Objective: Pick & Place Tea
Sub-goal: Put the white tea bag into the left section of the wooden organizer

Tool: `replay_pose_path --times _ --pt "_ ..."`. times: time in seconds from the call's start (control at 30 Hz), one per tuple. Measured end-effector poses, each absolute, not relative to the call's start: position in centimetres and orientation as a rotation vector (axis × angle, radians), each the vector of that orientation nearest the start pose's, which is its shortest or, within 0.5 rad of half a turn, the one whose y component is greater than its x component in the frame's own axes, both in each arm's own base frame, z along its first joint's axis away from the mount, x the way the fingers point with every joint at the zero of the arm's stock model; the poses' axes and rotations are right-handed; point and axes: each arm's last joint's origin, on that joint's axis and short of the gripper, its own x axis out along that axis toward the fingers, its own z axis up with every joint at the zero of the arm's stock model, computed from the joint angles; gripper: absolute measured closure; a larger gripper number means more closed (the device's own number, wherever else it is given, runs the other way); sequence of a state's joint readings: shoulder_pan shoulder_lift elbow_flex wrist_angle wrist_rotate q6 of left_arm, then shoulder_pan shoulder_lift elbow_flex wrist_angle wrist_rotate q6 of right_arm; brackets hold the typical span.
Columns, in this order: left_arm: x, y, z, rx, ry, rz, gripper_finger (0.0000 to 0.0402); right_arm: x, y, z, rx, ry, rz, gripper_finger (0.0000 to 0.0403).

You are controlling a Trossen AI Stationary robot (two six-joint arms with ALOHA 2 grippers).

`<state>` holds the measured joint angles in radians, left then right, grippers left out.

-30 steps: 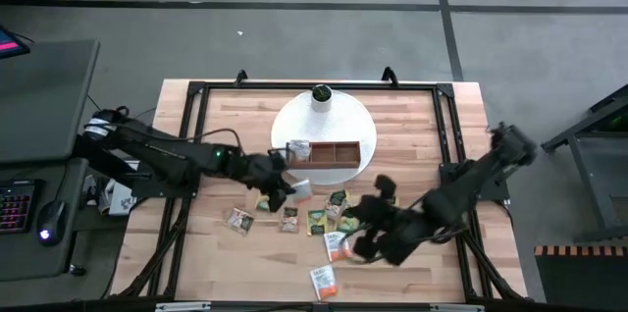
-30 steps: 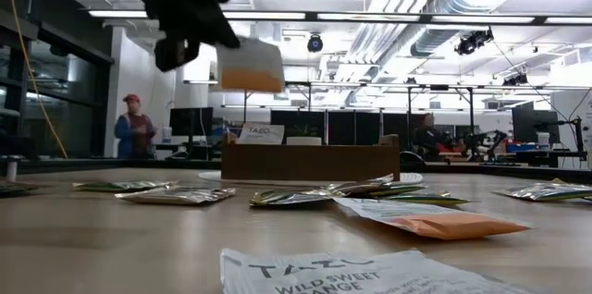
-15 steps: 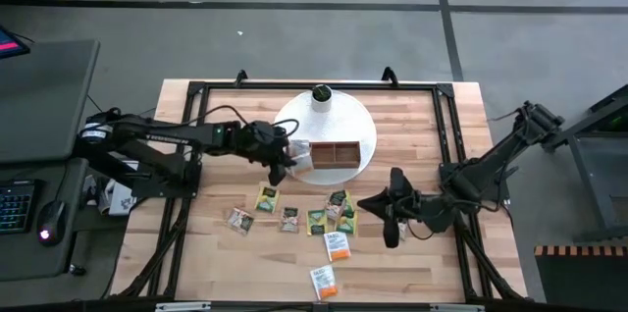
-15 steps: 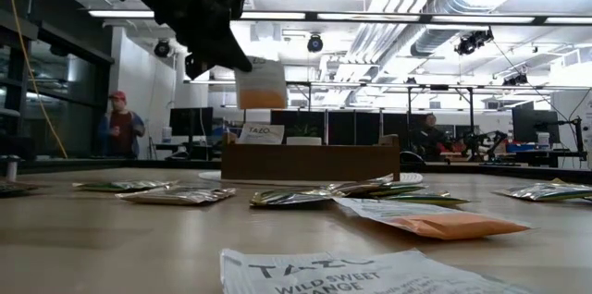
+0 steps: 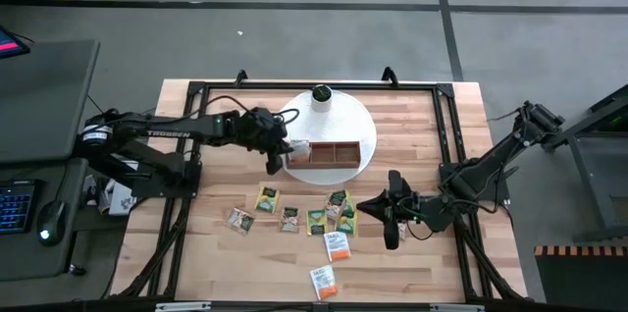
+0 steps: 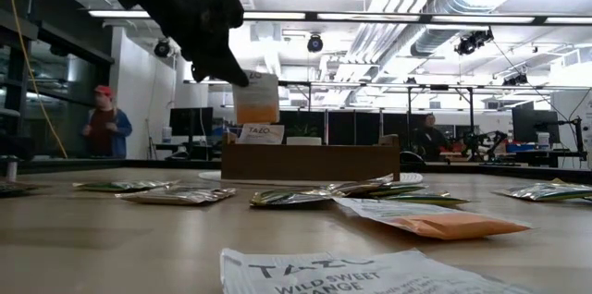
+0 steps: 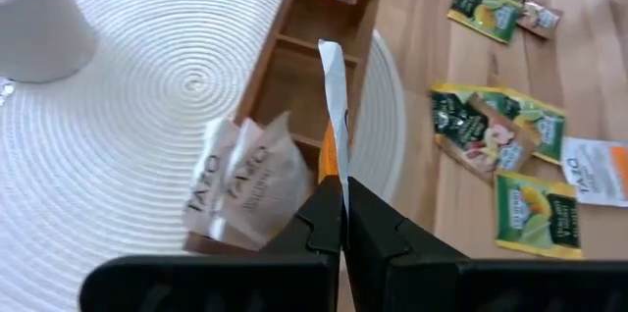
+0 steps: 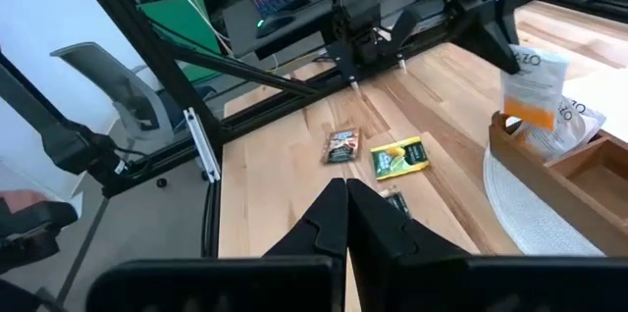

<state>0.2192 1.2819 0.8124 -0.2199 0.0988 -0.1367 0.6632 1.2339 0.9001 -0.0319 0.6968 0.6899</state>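
Note:
My left gripper point(image 5: 282, 151) is shut on a white-and-orange tea sachet point(image 6: 256, 100), which hangs over the left compartment of the brown wooden tray point(image 5: 339, 155). That compartment holds white sachets point(image 7: 240, 180). The tray rests on a round white mat point(image 5: 343, 121). Several green, tan and orange sachets point(image 5: 317, 221) lie flat on the wooden table nearer the front. My right gripper point(image 5: 368, 204) hovers shut, holding nothing, right of those sachets. My left gripper pinches the sachet by its upper edge point(image 7: 337, 170) between its two fingers, near one top corner point(image 6: 244, 78). The fingers slant down from the table's left. The sachet hangs upright below them, edge-on in the left wrist view, clear of the tray.
A small white cylinder with a dark green top point(image 5: 321, 94) stands at the mat's far edge. A black frame point(image 5: 196, 91) runs around the table. One white-and-orange sachet point(image 5: 323, 281) lies near the front edge. A person point(image 6: 100, 123) stands in the room beyond.
My left gripper has carried the sachet from above the loose sachets toward the far edge and over the tray's left end, rolling as it went. The sachet now hangs lower and closer to the tray. My right gripper has drawn back from the sachets toward the right edge, then kept still.

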Motion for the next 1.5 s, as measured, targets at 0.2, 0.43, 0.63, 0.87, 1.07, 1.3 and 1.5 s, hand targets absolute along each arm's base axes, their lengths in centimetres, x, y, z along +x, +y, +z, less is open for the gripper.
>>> replay_pose_path --times 0.2,0.43,0.63,0.87,1.07,1.3,1.5 --pt "25.7 6.8 23.6 -0.223 0.677 0.144 0.0401 22.3 15.0 29.7 0.445 0.259 -0.127 0.0403" --pt "26.2 7.4 22.3 -0.201 0.724 0.091 0.0401 22.3 15.0 29.7 0.438 0.259 -0.128 0.0403" --pt "26.8 7.6 21.3 -0.186 0.750 0.076 0.0401 22.3 15.0 29.7 0.438 0.258 -0.130 0.0403" --pt "27.6 7.7 20.0 -0.182 0.783 0.065 0.0401 22.3 15.0 29.7 0.441 0.257 -0.131 0.0403" --pt "27.8 7.8 19.1 -0.191 0.818 0.067 0.0401 22.3 15.0 29.7 0.445 0.257 -0.132 0.0403" --pt "27.8 7.9 19.1 -0.178 0.822 0.103 0.0401 22.3 15.0 29.7 0.449 0.256 -0.133 0.0403" --pt "27.8 8.0 19.1 -0.158 0.824 0.112 0.0401 22.3 15.0 29.7 0.449 0.256 -0.133 0.0403"
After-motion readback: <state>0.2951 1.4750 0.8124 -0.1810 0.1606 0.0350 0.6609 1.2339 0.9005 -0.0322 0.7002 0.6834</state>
